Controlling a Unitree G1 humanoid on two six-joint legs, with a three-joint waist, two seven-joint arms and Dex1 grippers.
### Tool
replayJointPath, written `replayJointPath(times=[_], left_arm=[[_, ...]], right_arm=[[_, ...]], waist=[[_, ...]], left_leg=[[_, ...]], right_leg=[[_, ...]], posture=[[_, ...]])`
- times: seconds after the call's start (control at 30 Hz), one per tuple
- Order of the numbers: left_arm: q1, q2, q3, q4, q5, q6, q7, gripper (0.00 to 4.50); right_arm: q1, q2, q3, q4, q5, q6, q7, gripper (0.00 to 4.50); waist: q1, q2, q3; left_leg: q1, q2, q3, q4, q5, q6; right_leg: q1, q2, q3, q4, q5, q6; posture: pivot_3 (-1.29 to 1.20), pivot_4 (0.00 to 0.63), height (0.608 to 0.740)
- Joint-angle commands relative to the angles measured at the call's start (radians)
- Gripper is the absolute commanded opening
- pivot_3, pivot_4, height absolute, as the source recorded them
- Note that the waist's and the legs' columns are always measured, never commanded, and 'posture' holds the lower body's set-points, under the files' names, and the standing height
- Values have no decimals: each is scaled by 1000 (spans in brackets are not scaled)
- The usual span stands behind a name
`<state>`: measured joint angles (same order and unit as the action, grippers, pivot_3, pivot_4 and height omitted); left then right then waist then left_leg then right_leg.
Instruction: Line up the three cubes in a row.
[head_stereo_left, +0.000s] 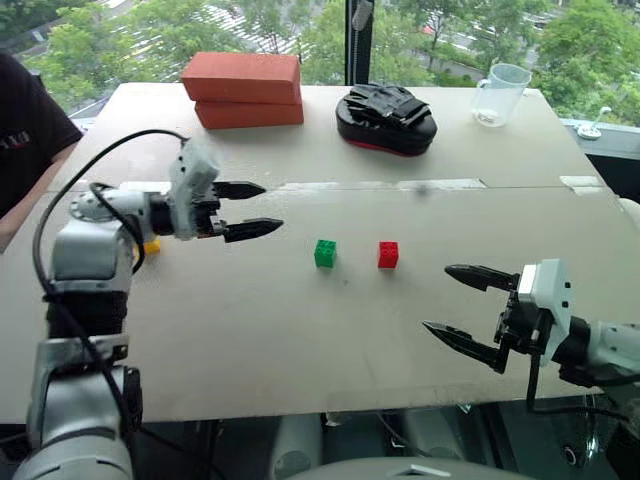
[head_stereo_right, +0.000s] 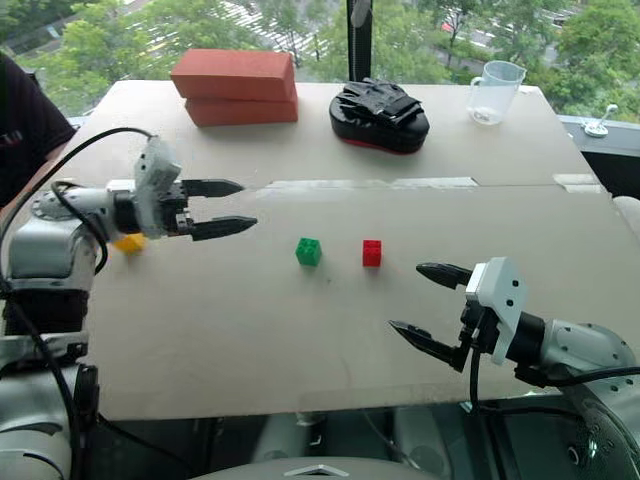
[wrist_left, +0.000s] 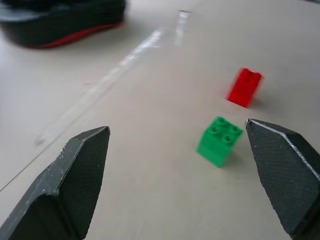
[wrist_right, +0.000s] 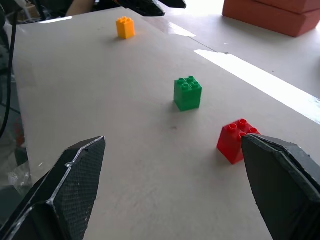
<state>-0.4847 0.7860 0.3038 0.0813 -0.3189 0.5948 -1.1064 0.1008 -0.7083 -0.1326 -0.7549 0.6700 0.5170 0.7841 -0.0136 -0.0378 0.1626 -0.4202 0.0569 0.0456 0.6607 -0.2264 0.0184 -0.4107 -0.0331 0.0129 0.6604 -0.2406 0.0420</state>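
Three small studded cubes stand on the table. The green cube (head_stereo_left: 325, 253) and the red cube (head_stereo_left: 388, 255) sit side by side mid-table, a small gap between them. The yellow cube (head_stereo_right: 130, 242) stands far to their left, mostly hidden behind my left arm; the right wrist view shows it whole (wrist_right: 125, 27). My left gripper (head_stereo_left: 250, 210) hovers above the table between the yellow and green cubes, open and empty, pointing toward the green cube (wrist_left: 219, 140). My right gripper (head_stereo_left: 462, 303) is open and empty near the front edge, right of the red cube (wrist_right: 236, 140).
Two large orange-red bricks (head_stereo_left: 243, 88) are stacked at the back left. A black padded mitt (head_stereo_left: 386, 118) lies at the back centre, a clear plastic cup (head_stereo_left: 498, 94) at the back right. A person's dark sleeve (head_stereo_left: 25, 130) shows at the far left edge.
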Motion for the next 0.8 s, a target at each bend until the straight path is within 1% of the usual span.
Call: replayJointPath(times=[0.03,0.1,0.2,0.27,0.33,0.47,0.67,0.7,0.73,0.8], left_arm=[[81,-59,261,-107,123,139,472,4433],[134,-102,305,-188,151,201,599,4433],[177,-169,317,-257,174,259,728,4433],[181,-208,314,-267,184,269,794,4433],[176,-233,302,-258,175,266,820,4433],[145,-260,266,-168,168,224,851,4433],[78,-255,222,30,175,97,886,4433],[72,-255,215,58,175,78,888,3902],[67,-254,208,83,175,57,889,3626],[60,-247,195,123,177,12,888,2640]], right_arm=[[-88,20,63,57,-4,-37,47,4481],[-128,26,94,86,-9,-42,66,4481],[-170,25,118,119,-9,-47,96,4481],[-189,20,123,135,-8,-47,114,4481],[-203,15,121,142,-5,-43,125,4481],[-211,7,117,138,-6,-36,134,4481],[-198,-4,102,120,-3,-28,122,4481],[-193,-8,95,117,-1,-28,121,4481],[-189,-10,90,115,1,-27,119,4481],[-178,-14,80,109,3,-25,113,4481]], waist=[[1,-1,0],[5,-4,-1],[28,-5,-1],[34,-5,-1],[33,-6,-2],[28,-6,-2],[26,-6,-2],[26,-6,-2],[26,-6,-2],[26,-6,-2]], left_leg=[[2,0,0,0,0,0],[4,-1,0,0,0,0],[4,-1,1,0,0,0],[4,-2,0,0,0,0],[4,-2,1,0,0,0],[5,-2,1,0,0,0],[5,-2,1,-1,0,0],[5,-2,1,-1,0,0],[5,-2,2,-1,0,0],[5,-2,2,-1,0,0]], right_leg=[[1,0,0,0,0,0],[3,0,0,0,0,1],[5,-1,-1,0,2,-3],[5,-3,0,0,2,-3],[5,-2,-1,0,2,-3],[5,-2,-1,0,2,-3],[5,-1,0,0,2,-4],[5,-1,0,0,2,-4],[5,-2,0,0,2,-4],[5,-2,0,0,2,-4]], posture=[[0,150,740],[0,150,740],[0,150,740],[0,150,740],[0,150,740],[0,150,740],[0,150,740],[0,150,740],[0,150,740],[0,150,740]])
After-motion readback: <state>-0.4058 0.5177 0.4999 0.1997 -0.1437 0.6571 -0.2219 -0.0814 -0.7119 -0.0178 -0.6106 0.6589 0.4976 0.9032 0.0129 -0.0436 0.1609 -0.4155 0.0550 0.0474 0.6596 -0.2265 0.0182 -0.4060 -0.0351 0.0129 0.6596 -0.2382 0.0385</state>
